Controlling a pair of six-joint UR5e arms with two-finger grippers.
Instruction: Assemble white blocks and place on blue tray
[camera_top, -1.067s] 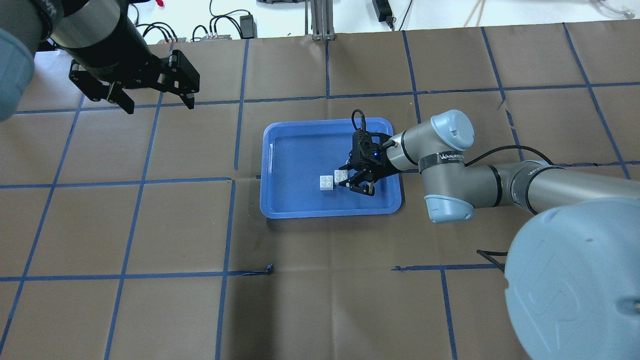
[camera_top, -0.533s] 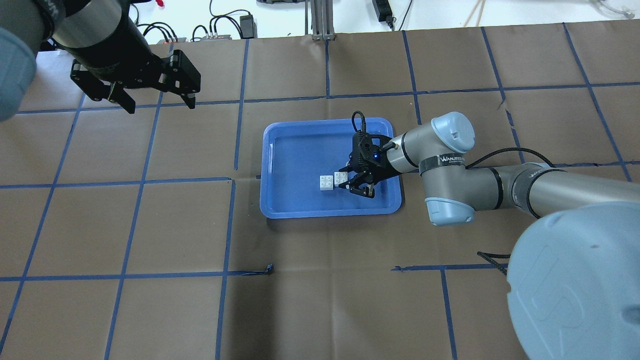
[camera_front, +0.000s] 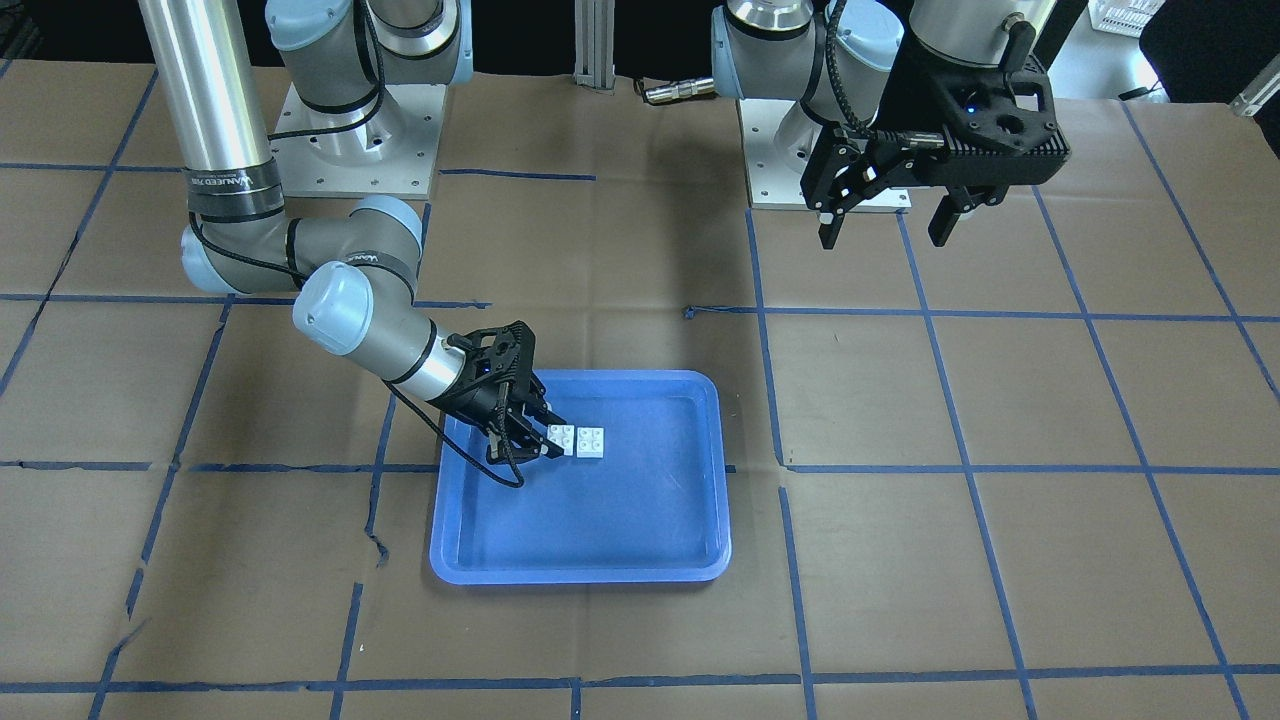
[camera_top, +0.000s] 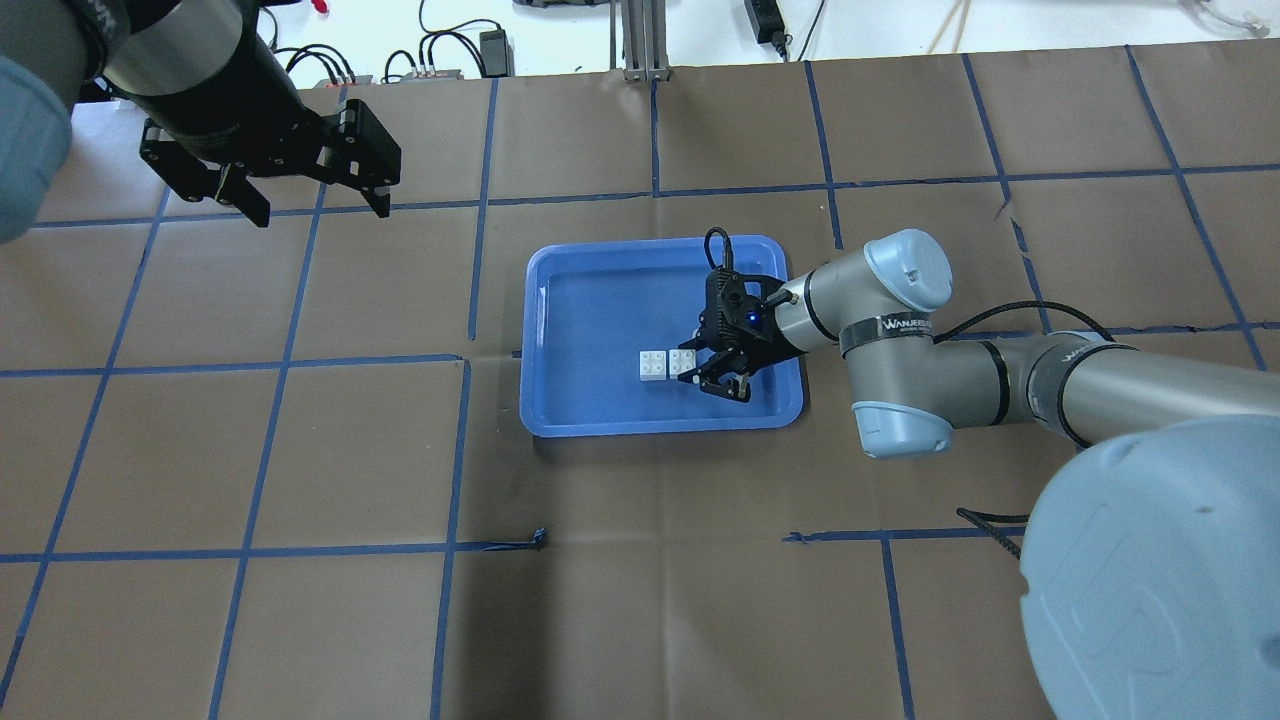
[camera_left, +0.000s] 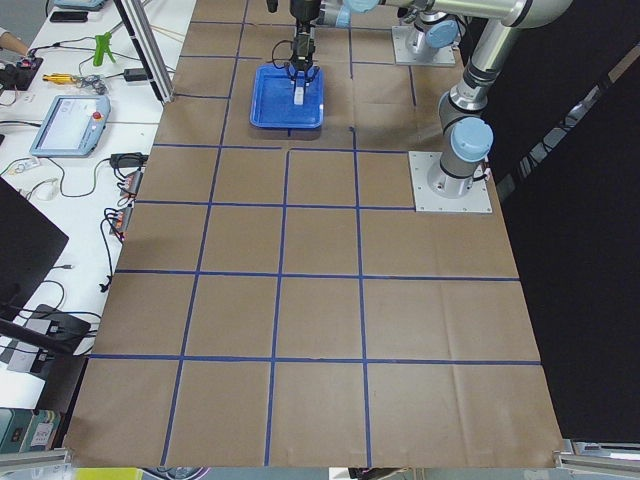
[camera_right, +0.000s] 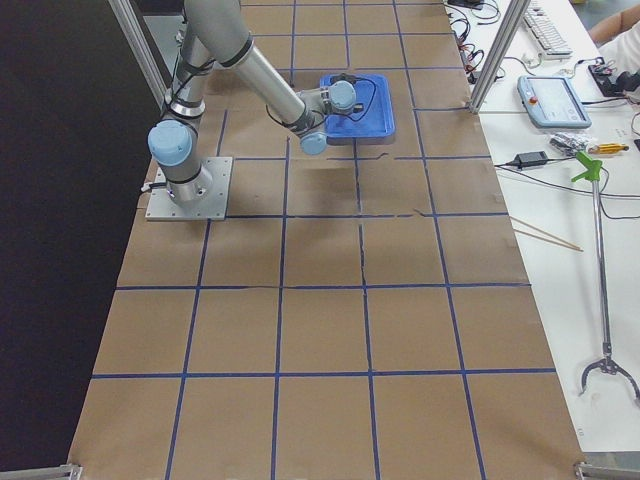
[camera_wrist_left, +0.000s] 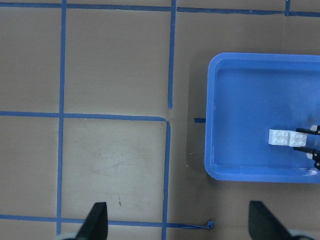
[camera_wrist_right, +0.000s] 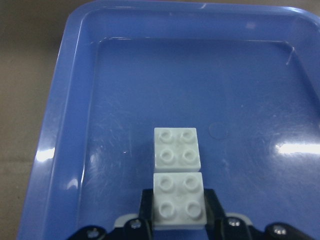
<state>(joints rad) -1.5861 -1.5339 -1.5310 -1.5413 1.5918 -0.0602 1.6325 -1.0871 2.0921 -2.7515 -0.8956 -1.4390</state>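
Note:
Two white blocks sit side by side inside the blue tray (camera_top: 600, 300). My right gripper (camera_top: 692, 366) is shut on the nearer white block (camera_wrist_right: 178, 200), one finger (camera_wrist_right: 146, 210) on each side. This block (camera_top: 683, 360) is low over the tray floor, its edge against or a hair from the other white block (camera_top: 653, 366), which lies free (camera_wrist_right: 176, 152). Both stand studs up (camera_front: 590, 441). My left gripper (camera_top: 320, 205) is open and empty, high over the table's far left, away from the tray.
The tray (camera_front: 640, 540) lies mid-table on brown paper with blue tape lines. The left wrist view shows the tray (camera_wrist_left: 240, 100) from above with both blocks (camera_wrist_left: 287, 137). Cables and a metal post stand beyond the far edge (camera_top: 640, 60).
My right gripper has shifted the held white block slightly toward the robot, lining it up beside the free block. The left arm has barely moved.

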